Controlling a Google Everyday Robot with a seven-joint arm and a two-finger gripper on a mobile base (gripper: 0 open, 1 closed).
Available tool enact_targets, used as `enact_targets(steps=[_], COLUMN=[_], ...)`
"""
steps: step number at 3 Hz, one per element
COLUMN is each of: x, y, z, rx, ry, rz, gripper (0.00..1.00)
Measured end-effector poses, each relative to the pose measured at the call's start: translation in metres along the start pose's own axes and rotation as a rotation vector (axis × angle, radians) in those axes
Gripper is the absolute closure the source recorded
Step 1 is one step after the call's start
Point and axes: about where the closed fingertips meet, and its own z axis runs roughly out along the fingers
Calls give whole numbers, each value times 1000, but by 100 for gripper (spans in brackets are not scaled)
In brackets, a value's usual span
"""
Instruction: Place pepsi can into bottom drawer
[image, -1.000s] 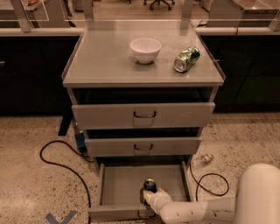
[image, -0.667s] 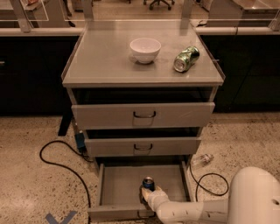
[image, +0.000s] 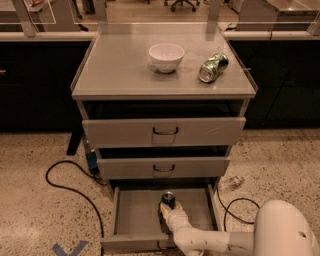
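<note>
The bottom drawer (image: 130, 215) of the grey three-drawer cabinet is pulled out and open near the floor. The pepsi can (image: 168, 199), dark blue with a silver top, stands upright inside it, right of the middle. My gripper (image: 169, 209) reaches into the drawer from the lower right, its white arm coming over the drawer front. It is right at the can's near side, and its fingers seem wrapped around the can's lower half.
On the cabinet top (image: 115, 65) sit a white bowl (image: 166, 56) and a green and silver can (image: 213, 67) lying on its side. The two upper drawers are partly open. A black cable (image: 65, 185) runs on the floor at left; another cable and a small object (image: 231, 183) lie at right.
The arm has shifted slightly further left into the drawer with the can. The can stays upright in the drawer.
</note>
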Motion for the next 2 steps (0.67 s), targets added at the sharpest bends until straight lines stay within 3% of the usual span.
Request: enact_targets(steps=[2], x=[1], y=[1], z=[-1], rx=[-1], ry=[3], rz=[2], gripper=[58])
